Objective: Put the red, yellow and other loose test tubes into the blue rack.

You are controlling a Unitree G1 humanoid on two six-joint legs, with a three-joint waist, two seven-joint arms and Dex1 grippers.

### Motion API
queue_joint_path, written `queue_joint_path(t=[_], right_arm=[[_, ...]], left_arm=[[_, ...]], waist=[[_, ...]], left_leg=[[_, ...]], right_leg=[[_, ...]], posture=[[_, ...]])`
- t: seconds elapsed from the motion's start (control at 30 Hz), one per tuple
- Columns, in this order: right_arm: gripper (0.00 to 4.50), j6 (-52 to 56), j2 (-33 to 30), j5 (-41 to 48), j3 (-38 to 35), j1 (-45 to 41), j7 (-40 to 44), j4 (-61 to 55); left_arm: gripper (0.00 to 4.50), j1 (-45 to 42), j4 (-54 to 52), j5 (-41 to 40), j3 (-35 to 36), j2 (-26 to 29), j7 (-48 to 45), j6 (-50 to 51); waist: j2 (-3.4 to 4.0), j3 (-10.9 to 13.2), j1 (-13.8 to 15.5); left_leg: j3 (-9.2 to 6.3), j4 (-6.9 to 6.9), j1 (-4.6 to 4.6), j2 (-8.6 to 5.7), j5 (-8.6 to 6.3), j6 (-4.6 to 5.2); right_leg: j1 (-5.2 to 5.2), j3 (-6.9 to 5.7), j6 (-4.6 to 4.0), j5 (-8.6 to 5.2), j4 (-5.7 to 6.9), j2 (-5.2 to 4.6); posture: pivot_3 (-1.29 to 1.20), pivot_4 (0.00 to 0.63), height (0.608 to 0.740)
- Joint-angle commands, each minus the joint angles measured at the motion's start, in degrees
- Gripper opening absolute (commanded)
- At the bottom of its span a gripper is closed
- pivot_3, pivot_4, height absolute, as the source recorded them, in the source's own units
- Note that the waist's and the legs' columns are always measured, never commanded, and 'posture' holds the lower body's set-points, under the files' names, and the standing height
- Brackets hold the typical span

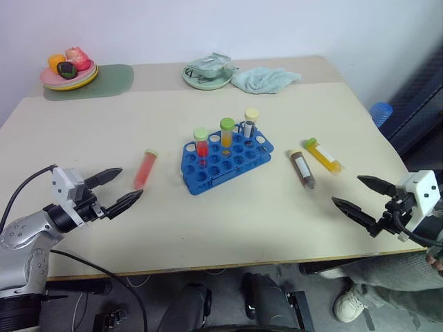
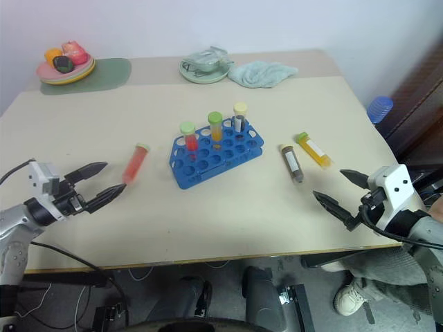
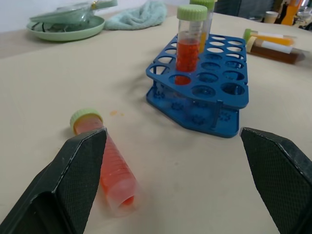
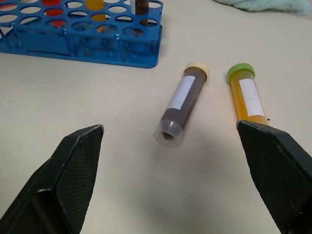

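The blue rack (image 1: 228, 158) stands mid-table with three capped tubes upright in it. A red tube (image 1: 146, 168) lies loose to the rack's left, just beyond my left gripper (image 1: 114, 188), which is open and empty. On the rack's right lie a brown tube (image 1: 302, 168) and a yellow tube (image 1: 324, 153), side by side. My right gripper (image 1: 367, 196) is open and empty, hovering near the table's front right edge, short of those two tubes. The red tube (image 3: 106, 163) lies close to my left fingers in the left wrist view.
A plate with fruit (image 1: 68, 72) on a green mat sits at the back left. A green dish (image 1: 207, 72) and a crumpled pale cloth (image 1: 266, 79) lie at the back centre. A blue object (image 1: 380, 112) stands off the table's right side.
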Motion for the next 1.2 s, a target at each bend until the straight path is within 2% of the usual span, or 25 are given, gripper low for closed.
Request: queue_joint_path(t=[0.03, 0.4, 0.53, 0.67, 0.9, 1.07, 1.2], right_arm=[[4.5, -0.67, -0.42, 0.16, -1.04, -0.55, -0.06, -1.26], [4.5, 2.21, -1.5, 0.99, 1.08, -5.14, -1.23, -1.01], [4.5, 6.77, -3.61, -2.32, 3.85, -9.67, -5.86, 0.06], [4.5, 10.96, -6.19, -5.28, 9.08, -19.57, -8.67, 7.15], [4.5, 19.26, -9.49, -8.67, 21.98, -40.65, -4.19, 24.34], [4.5, 30.03, -5.74, -7.74, 28.15, -53.74, -2.83, 31.44], [4.5, 35.87, -2.71, -7.99, 31.05, -59.82, -2.04, 35.03]], left_arm=[[4.46, -1.0, -1.03, -0.44, 0.67, 1.1, -0.16, 0.58], [4.46, -3.86, -5.12, -2.88, -1.15, -1.03, -0.99, 3.52], [4.46, -6.6, -7.11, -3.68, -3.55, -1.28, -2.1, 4.77], [4.46, -10.38, -9.98, -3.66, -7.28, -2.89, -0.8, 6.28], [4.46, -13.12, -13.13, -2.66, -11.77, -3.34, -1.17, 7.06], [4.46, -13.61, -13.29, -2.69, -12.08, -3.46, -0.89, 7.25], [4.46, -13.23, -13.77, -2.91, -12.12, -3.42, -0.72, 7.52]], waist=[[0.0, 0.0, 0.01], [0.0, 0.0, 0.02], [0.0, 0.01, -0.03], [0.02, 0.02, -0.13], [0.05, 0.04, -0.31], [0.06, 0.05, -0.3], [0.06, 0.05, -0.04]], left_leg=[[0.0, 0.0, 0.0, 0.0, 0.0, 0.0], [-0.01, 0.0, -0.02, 0.0, 0.0, -0.01], [-0.01, 0.0, -0.02, 0.0, 0.0, -0.01], [0.0, 0.0, -0.02, -0.01, 0.0, -0.02], [0.07, -0.01, -0.29, 0.0, 0.23, -0.4], [0.05, -0.04, -0.33, 0.0, 0.23, -0.4], [0.04, -0.04, -0.36, 0.0, 0.22, -0.39]], right_leg=[[0.0, 0.0, 0.0, 0.0, 0.0, 0.0], [0.0, 0.0, 0.0, 0.0, -0.01, -0.01], [-0.01, 0.0, 0.0, 0.0, -0.01, -0.01], [-0.02, 0.0, -0.01, 0.01, 0.0, -0.01], [-0.39, 0.04, -0.04, 0.03, 0.03, -0.01], [-0.43, 0.04, -0.05, 0.03, 0.01, -0.01], [-0.46, 0.04, -0.05, 0.03, 0.0, -0.01]], posture=[[0.0, 0.15, 0.74], [0.0, 0.15, 0.74], [0.0, 0.15, 0.74], [0.0, 0.15, 0.74], [0.0, 0.15, 0.74], [0.0, 0.15, 0.74], [0.0, 0.15, 0.74]])
